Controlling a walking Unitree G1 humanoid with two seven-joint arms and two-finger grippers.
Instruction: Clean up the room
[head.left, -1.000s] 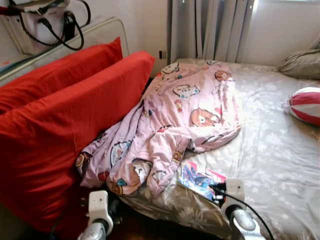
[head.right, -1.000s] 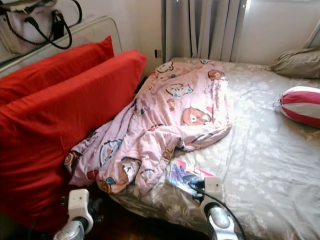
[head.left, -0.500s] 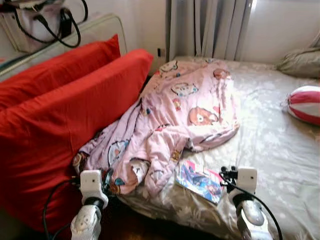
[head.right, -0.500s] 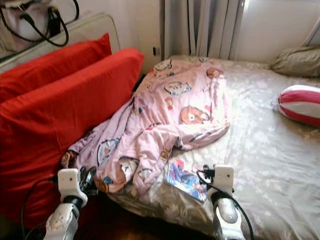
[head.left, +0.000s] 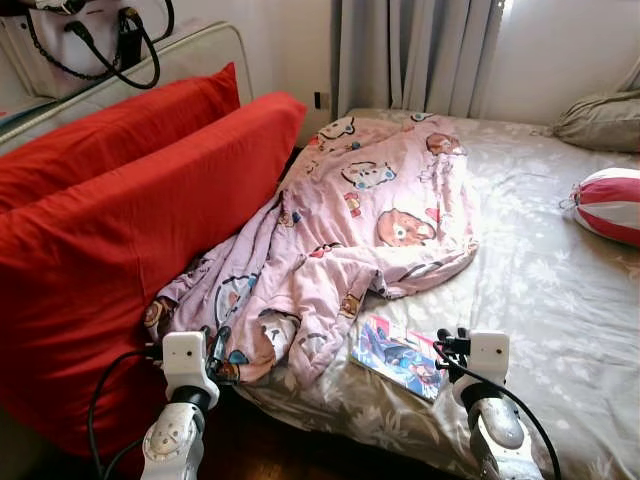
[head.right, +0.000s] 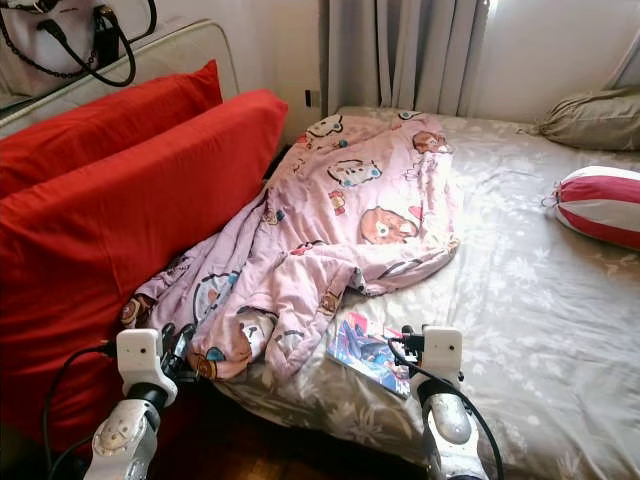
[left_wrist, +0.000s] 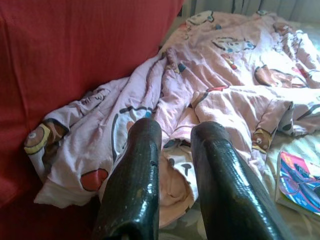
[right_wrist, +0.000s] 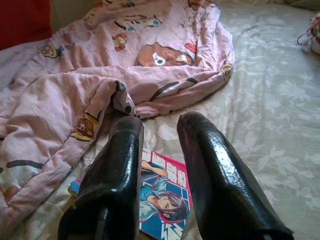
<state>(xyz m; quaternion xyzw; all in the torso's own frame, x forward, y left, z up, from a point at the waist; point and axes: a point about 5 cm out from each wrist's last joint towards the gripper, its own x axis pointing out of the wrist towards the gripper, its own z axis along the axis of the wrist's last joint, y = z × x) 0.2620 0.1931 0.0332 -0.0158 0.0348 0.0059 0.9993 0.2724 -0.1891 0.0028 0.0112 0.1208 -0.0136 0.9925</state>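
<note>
Bedroom tidying has hardly begun: on the bed (head.left: 560, 300), a pink quilt (head.left: 340, 250) lies crumpled along its left edge and a magazine (head.left: 400, 357) near the front edge, while left gripper (left_wrist: 172, 140) and right gripper (right_wrist: 157, 132) hover slightly parted, empty.

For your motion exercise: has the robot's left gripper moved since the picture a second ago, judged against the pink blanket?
Yes. The left gripper has come up, from below the pink blanket to its hanging lower edge beside the red cushion.
</note>
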